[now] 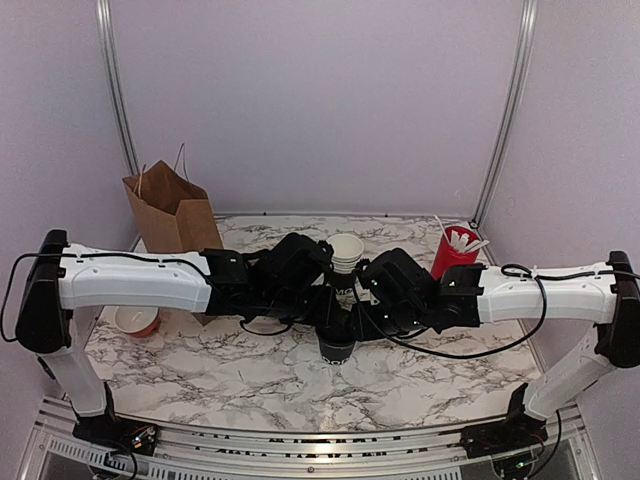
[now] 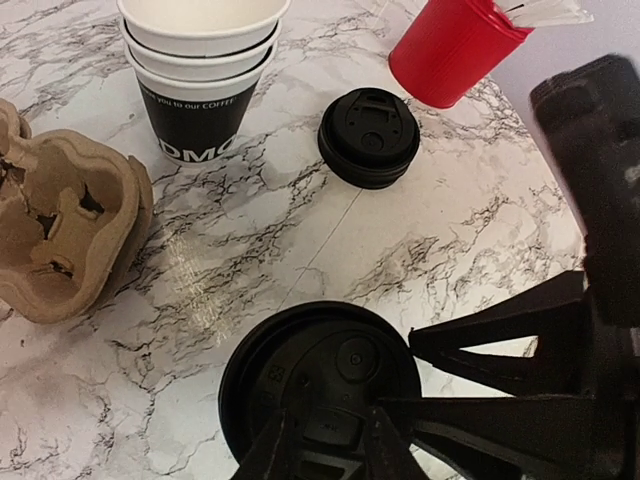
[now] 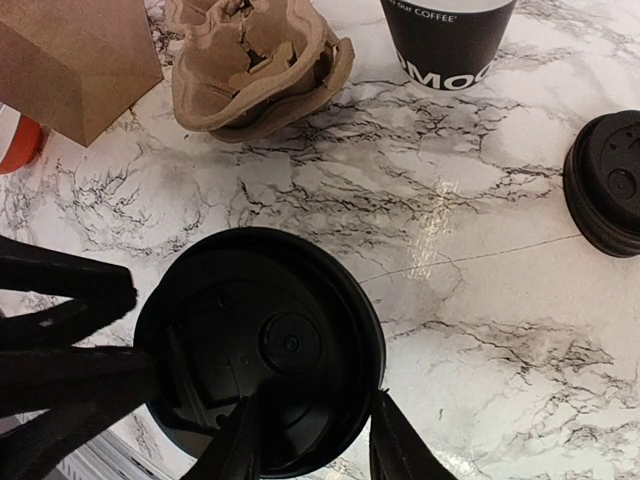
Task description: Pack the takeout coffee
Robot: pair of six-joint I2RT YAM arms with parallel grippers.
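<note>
One takeout coffee (image 1: 336, 347), a black cup with its black lid on, stands at the table's middle front. Both grippers come down on it from above. My left gripper (image 2: 325, 445) has its fingertips a little apart, moving just above the lid (image 2: 320, 385) either side of the sip tab, pinching nothing. My right gripper (image 3: 315, 440) straddles the lid's (image 3: 260, 345) near edge. One finger lies over the top and the other stands just outside the rim. Whether it grips does not show. A stack of open black cups (image 2: 200, 60) stands behind.
A pulp cup carrier (image 2: 70, 230) lies left of the stack, and a brown paper bag (image 1: 172, 212) stands at the back left. Loose black lids (image 2: 368, 135) and a red cup of stirrers (image 2: 450, 50) sit to the right. A small red bowl (image 1: 135, 320) sits under the left arm.
</note>
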